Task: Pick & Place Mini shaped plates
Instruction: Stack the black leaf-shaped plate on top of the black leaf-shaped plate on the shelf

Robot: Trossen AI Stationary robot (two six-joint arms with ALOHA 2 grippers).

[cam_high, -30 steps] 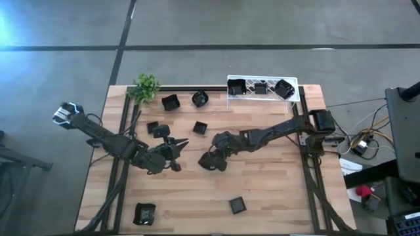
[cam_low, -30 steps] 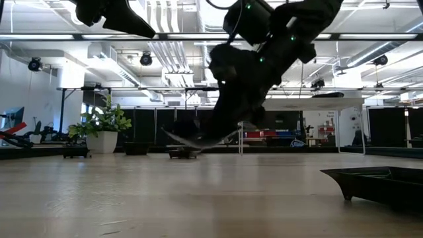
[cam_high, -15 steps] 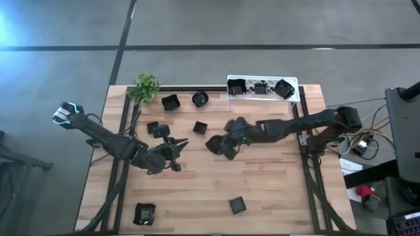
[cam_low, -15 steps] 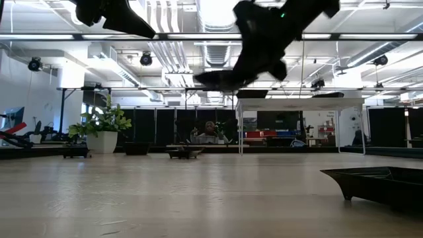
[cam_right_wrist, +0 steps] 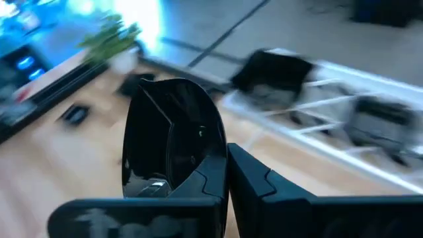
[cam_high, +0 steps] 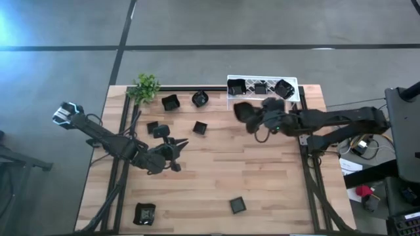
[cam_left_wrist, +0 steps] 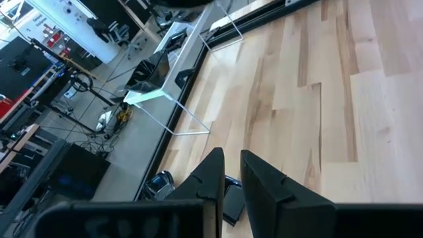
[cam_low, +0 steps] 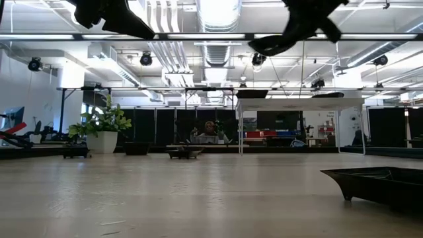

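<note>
Wooden planks make up the worktop (cam_high: 262, 190), which has a white lattice rack (cam_high: 296, 98) at its far edge and a small green plant (cam_high: 146, 86) at the far left corner. Right gripper (cam_high: 252, 118) hangs above the worktop just in front of the rack, and its fingers (cam_right_wrist: 264, 188) are closed on the rim of a round black plate (cam_right_wrist: 173, 135), which is lifted in the air. Three more dark plates (cam_high: 260, 88) sit inside the rack, and other plates (cam_high: 237, 205) lie scattered on the wood, mostly in the far left part. Left gripper (cam_high: 178, 145) waits over the left-middle of the worktop; its fingers (cam_left_wrist: 264, 185) stand only a little apart and hold nothing.
</note>
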